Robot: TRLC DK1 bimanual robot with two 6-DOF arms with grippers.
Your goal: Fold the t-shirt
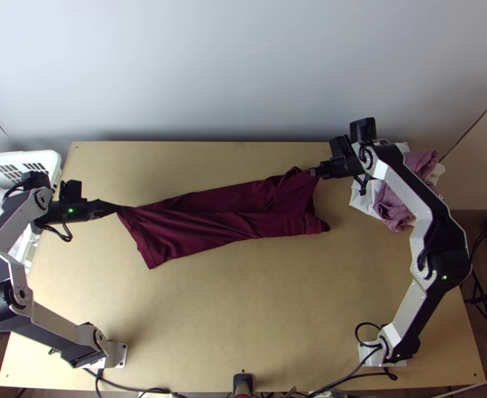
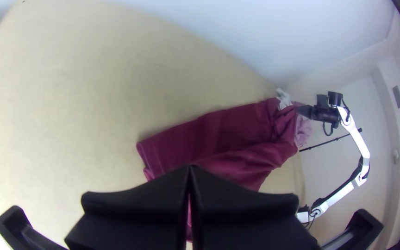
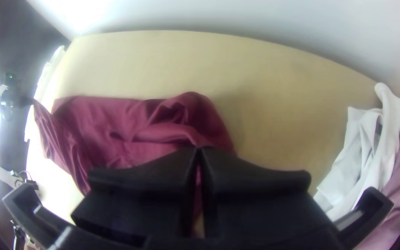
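You have a maroon t-shirt [image 1: 210, 219] on the light wooden bench [image 1: 243, 312], stretched in a long, slightly slanting strip that runs away from the white plastic laundry basket [image 1: 23, 158]. It looks doubled lengthwise, with a straight hemmed edge at the end nearer the basket and a rumpled bunch at the end farther from it.

Your left hand [image 1: 109, 207], just beside the basket, has its fingers together, clamped on a corner drawn to a peak, from which creases fan out. Your right hand [image 1: 315, 172], well apart from the basket, is also closed, clamped on the upper corner of the bunched end. A loose pile of white and mauve clothes [image 1: 394, 204] sits beyond that hand, on the side away from the basket.

The knit should be light, soft and limp: nothing fragile, but it will sag and wrinkle wherever it isn't supported. Your two corner holds suit a gentle, even pull to straighten the strip; too hard a tug could stretch a corner or slip it free. For a later fold, take both layers at the hemmed end nearer the basket, close to its corners.
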